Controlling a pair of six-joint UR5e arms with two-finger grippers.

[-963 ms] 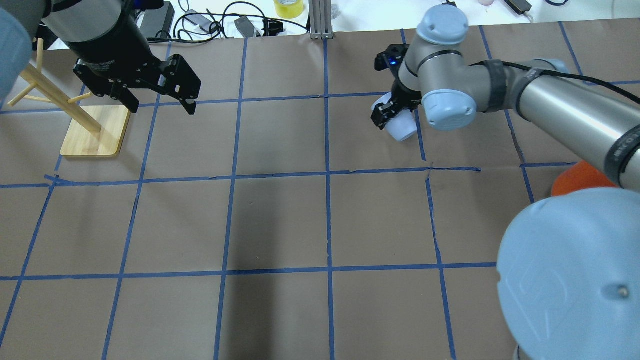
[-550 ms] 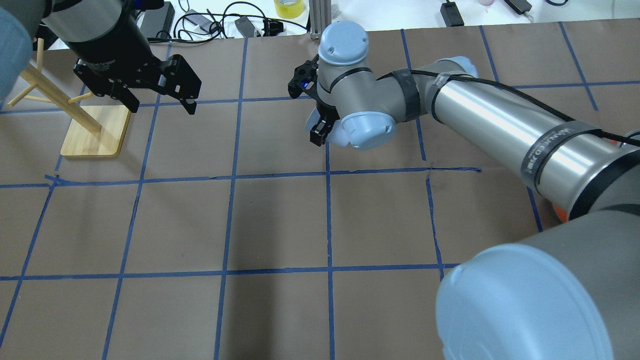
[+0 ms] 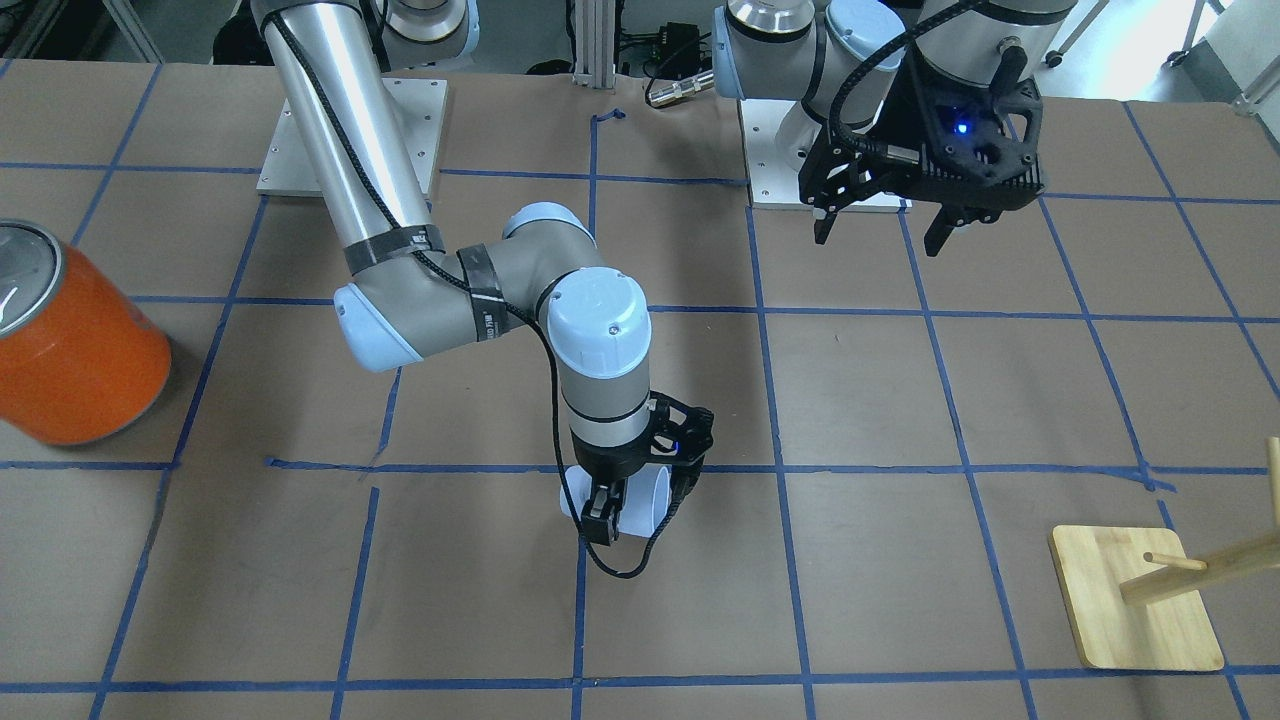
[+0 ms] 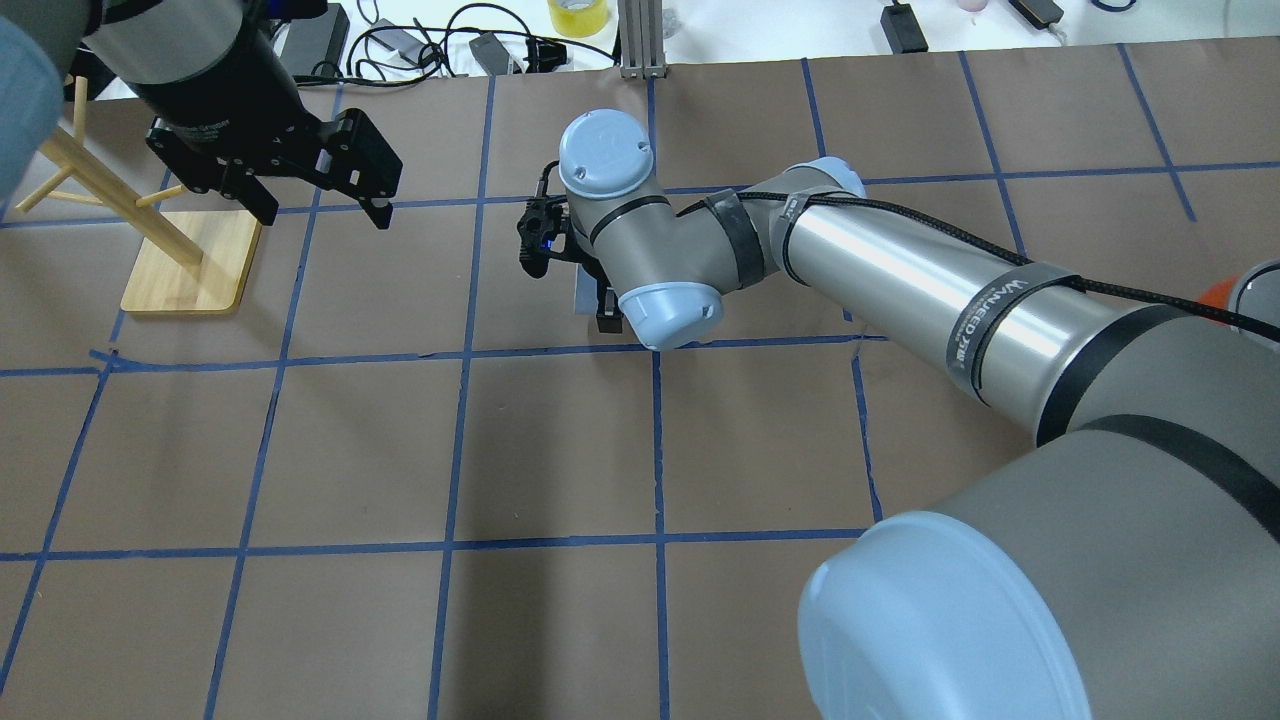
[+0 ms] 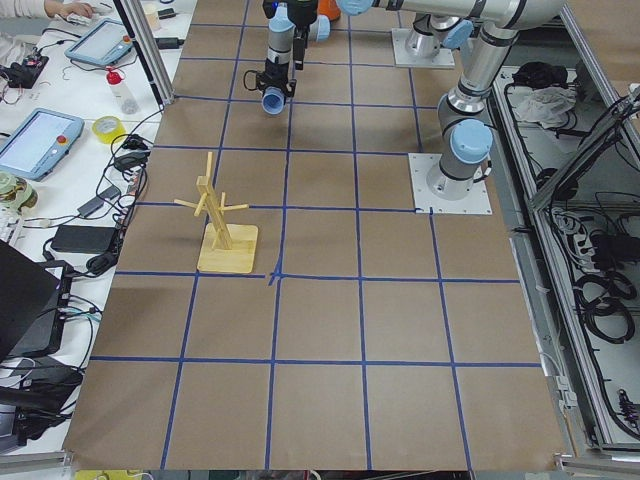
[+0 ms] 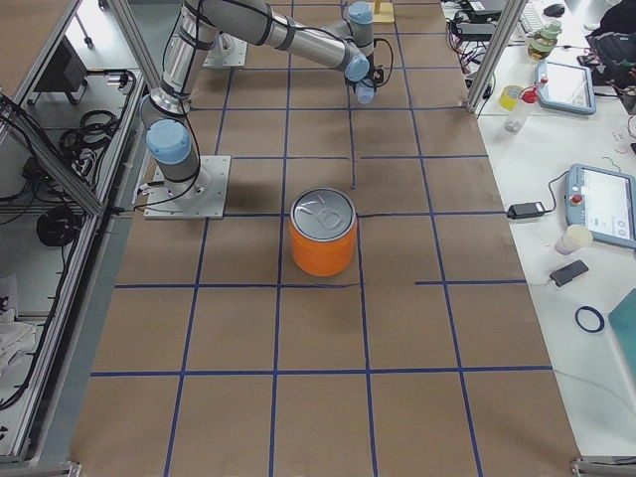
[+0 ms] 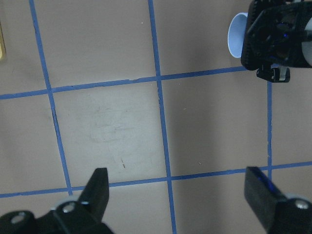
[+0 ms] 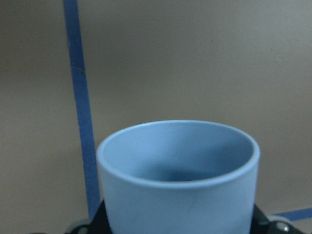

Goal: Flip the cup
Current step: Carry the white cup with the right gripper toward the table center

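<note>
The pale lavender-blue cup point(image 3: 645, 492) is held in my right gripper point(image 3: 638, 508), which is shut on its body. The cup lies tilted on its side just over the brown table, near a blue tape crossing. In the right wrist view the cup point(image 8: 178, 180) fills the lower half, with its open rim facing the wrist camera. In the overhead view the right wrist hides most of the cup point(image 4: 583, 296). It also shows in the left wrist view point(image 7: 237, 35). My left gripper point(image 3: 880, 232) hangs open and empty, high above the table and apart from the cup.
A big orange can point(image 3: 70, 350) with a silver top stands at the table's end on the right arm's side. A wooden peg rack point(image 3: 1135, 600) on a bamboo base stands on the left arm's side. Cables and tape rolls lie beyond the table's far edge.
My right arm has swept leftward in the overhead view, carrying the cup from the right of the middle tape line to just left of it. The left arm has not moved.
</note>
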